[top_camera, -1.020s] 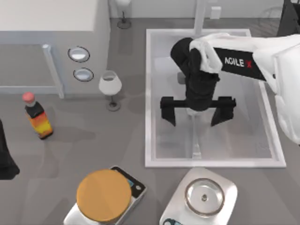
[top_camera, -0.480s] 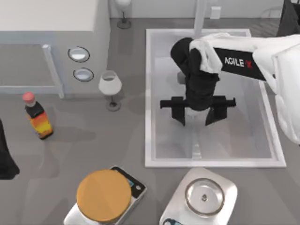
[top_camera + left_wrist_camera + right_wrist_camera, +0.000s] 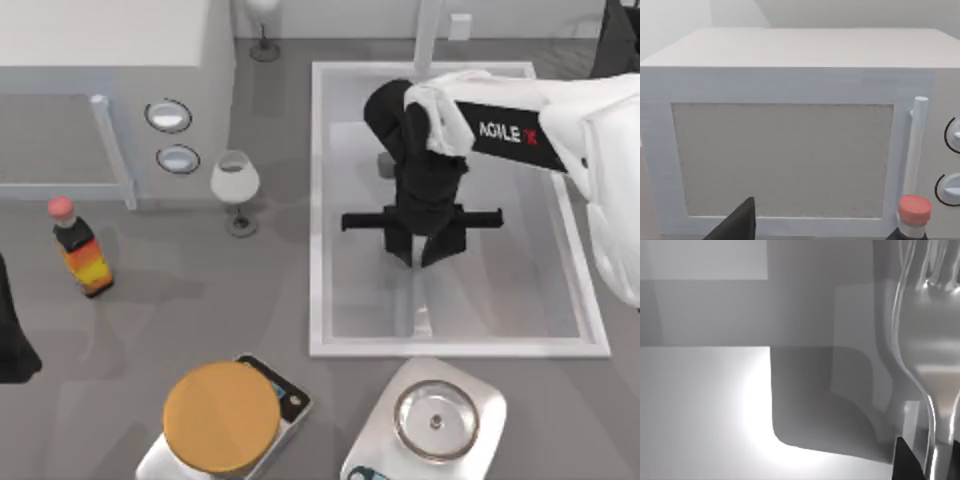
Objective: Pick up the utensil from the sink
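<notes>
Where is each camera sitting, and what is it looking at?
Top view: above the table, looking down at the sink; the right arm's end effector is closed over the fork.
Left wrist view: on the left arm, facing a white microwave and a red bottle cap; a dark end effector tip shows.
Right wrist view: on the right arm, close to the fork, gripped by a dark finger.
Shared: top and right wrist views both show the fork.

My black right gripper point(image 3: 424, 255) sits over the pale silver fork point(image 3: 932, 345) in the white-rimmed, grey-floored sink point(image 3: 318, 200), with a red-capped bottle point(image 3: 82, 250) wearing an orange-yellow label on the grey table point(image 3: 200, 290).
</notes>
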Robot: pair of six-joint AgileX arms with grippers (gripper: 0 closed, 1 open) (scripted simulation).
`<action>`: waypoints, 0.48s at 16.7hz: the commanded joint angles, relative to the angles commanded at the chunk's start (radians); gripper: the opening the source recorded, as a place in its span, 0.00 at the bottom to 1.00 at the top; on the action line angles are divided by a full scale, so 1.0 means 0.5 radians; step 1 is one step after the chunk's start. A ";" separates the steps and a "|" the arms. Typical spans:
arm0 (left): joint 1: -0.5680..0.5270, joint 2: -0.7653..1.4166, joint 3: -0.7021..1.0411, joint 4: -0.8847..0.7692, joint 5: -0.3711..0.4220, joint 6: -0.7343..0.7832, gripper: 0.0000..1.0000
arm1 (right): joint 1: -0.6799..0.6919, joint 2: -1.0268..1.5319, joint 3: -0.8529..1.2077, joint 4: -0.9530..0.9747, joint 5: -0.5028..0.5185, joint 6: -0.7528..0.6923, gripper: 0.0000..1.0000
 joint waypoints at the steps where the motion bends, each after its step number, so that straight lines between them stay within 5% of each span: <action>1: 0.000 0.000 0.000 0.000 0.000 0.000 1.00 | 0.000 0.000 0.000 0.000 0.000 0.000 0.00; 8: 0.000 0.000 0.000 0.000 0.000 0.000 1.00 | -0.006 -0.110 0.153 -0.175 0.037 -0.024 0.00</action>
